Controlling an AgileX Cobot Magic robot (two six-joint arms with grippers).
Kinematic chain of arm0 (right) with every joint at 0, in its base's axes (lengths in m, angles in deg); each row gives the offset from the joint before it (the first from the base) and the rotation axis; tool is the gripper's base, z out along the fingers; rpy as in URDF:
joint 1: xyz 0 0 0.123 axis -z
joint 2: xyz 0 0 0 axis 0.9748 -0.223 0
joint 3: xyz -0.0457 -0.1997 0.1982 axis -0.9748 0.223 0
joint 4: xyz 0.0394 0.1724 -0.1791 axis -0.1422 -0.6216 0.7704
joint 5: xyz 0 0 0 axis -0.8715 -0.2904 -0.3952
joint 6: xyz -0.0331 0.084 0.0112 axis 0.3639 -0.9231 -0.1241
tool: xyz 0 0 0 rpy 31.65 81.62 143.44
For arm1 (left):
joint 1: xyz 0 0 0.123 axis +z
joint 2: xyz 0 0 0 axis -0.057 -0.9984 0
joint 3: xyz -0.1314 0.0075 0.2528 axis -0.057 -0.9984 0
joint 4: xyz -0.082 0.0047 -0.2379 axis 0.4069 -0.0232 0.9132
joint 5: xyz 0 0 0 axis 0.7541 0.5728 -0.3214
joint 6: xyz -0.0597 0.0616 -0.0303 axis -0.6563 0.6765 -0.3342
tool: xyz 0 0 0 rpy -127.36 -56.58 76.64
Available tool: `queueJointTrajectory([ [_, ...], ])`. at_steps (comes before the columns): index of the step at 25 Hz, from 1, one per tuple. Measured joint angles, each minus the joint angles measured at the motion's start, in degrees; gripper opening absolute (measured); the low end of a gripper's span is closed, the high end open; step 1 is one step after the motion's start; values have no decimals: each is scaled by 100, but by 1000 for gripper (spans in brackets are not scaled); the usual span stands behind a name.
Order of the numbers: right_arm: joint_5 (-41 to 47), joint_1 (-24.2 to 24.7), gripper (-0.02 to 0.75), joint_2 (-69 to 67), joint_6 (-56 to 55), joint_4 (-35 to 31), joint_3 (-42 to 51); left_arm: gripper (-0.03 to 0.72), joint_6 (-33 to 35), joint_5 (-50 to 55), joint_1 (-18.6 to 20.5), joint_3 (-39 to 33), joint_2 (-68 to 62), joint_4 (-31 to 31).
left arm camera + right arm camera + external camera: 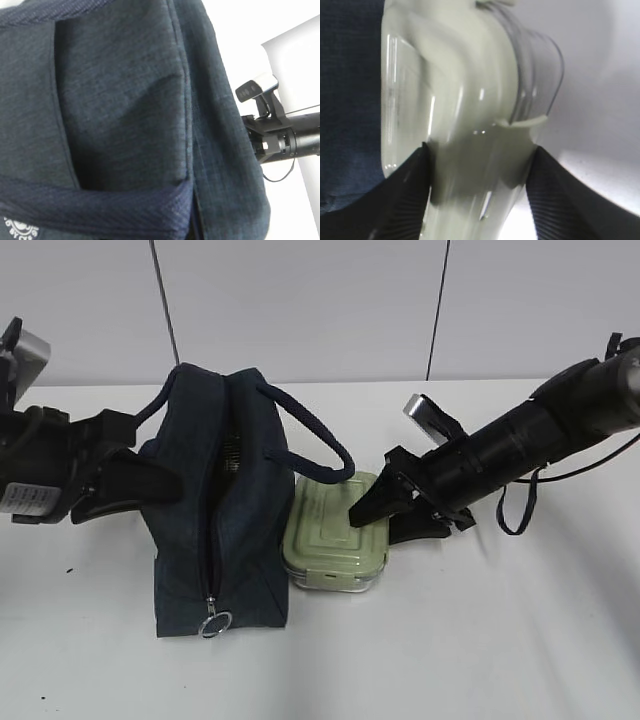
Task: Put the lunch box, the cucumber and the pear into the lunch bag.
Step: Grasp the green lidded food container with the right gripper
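Observation:
The navy lunch bag (220, 530) stands left of centre, its zipper ring pull (215, 624) at the near end. It fills the left wrist view (125, 100). The sage-green lunch box (335, 535) lies right beside the bag on the table. My right gripper (375, 515) is closing on the box's right end, one finger on the lid. In the right wrist view its fingers (405, 195) are at both sides of the box (465, 100). My left gripper (150, 485) is at the bag's left side, its fingers shut against the fabric. The cucumber and the pear are out of view.
The white table (480, 640) runs back to a grey panelled wall. One bag handle (320, 440) arches over the lunch box's far end. The right arm's cable (520, 505) hangs beside it.

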Motion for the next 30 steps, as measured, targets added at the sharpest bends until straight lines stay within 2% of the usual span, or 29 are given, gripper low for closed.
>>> queueJointTrajectory([
  [7,37,0,383,-12,157,-168,0,-18,0,6,0,0,0,-5],
  [30,102,116,377,-24,204,-192,0,-18,0,6,0,0,0,-5],
])
